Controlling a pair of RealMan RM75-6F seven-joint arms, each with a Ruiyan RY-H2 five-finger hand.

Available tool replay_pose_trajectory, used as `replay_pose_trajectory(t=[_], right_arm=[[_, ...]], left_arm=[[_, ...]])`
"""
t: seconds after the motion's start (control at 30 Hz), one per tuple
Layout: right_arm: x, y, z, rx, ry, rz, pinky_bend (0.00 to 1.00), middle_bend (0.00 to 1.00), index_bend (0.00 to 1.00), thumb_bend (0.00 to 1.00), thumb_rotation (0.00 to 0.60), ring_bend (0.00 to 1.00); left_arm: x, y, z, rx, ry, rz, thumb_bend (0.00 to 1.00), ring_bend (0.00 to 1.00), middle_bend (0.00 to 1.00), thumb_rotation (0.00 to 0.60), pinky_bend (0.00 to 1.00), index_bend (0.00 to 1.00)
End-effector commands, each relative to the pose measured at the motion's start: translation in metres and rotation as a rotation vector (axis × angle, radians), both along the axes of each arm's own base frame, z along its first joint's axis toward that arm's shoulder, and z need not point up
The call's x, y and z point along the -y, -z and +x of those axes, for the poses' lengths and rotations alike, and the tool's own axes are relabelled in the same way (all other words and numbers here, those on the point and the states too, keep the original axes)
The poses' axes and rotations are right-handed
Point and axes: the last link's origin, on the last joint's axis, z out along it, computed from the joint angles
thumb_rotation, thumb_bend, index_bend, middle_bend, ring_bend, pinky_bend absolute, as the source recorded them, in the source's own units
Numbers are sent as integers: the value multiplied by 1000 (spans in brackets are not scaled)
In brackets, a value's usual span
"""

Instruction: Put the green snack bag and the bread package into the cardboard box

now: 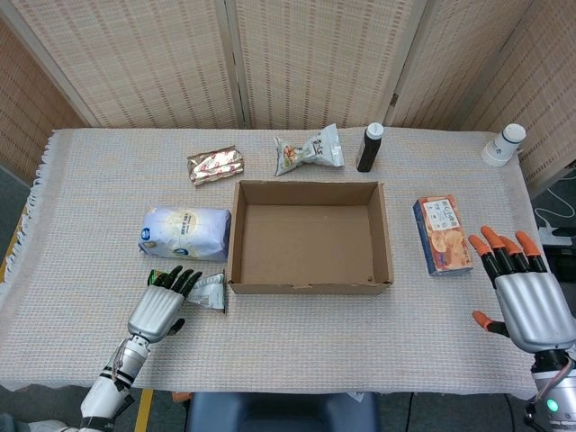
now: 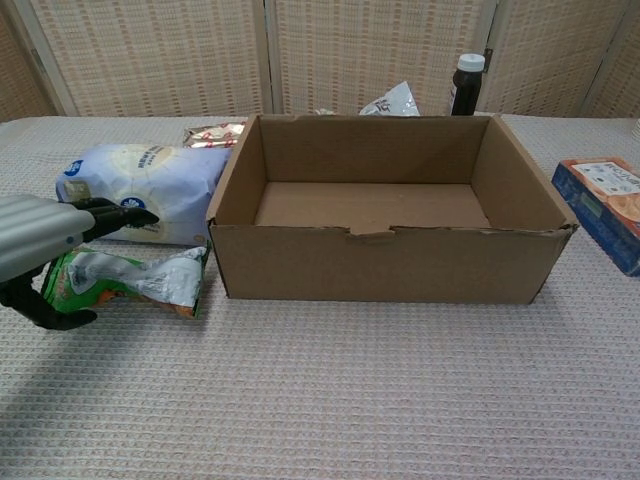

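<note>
Green snack bag [image 1: 196, 289] lies under our spread, empty left hand [image 1: 158, 309], beside the cardboard box [image 1: 310, 238]. We judge it light, crinkly, slippery; we'd clasp its puffed middle.

Bright, even overhead lighting in both views, soft short shadows beneath objects, shaded interior along the cardboard box [image 2: 380, 205] walls, faint sheen on the green snack bag [image 2: 130, 280], sharp focus throughout, no motion blur, slight wide-angle bowing at head-view edges
</note>
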Motion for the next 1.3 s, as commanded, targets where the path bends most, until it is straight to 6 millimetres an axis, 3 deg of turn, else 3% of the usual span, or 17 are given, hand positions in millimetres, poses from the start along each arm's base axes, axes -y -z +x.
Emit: replay_pose_trajectory(t=[0.03, 0.67, 1.3], right_arm=[[0, -1, 0, 0, 1, -2, 0, 0, 80, 27, 600, 0], [0, -2, -1, -2, 9, -10, 0, 0, 81, 26, 600, 0], [1, -4, -2, 5, 13, -11, 0, 0, 81, 27, 600, 0]], left_arm=[[-7, 4, 2, 8, 1, -6, 289, 68, 109, 600, 226, 40], [-22, 18, -9, -11, 1, 5, 294, 100, 147, 600, 246, 105], [-38, 39, -28, 6, 32, 81, 368, 357, 414, 600, 476, 378]])
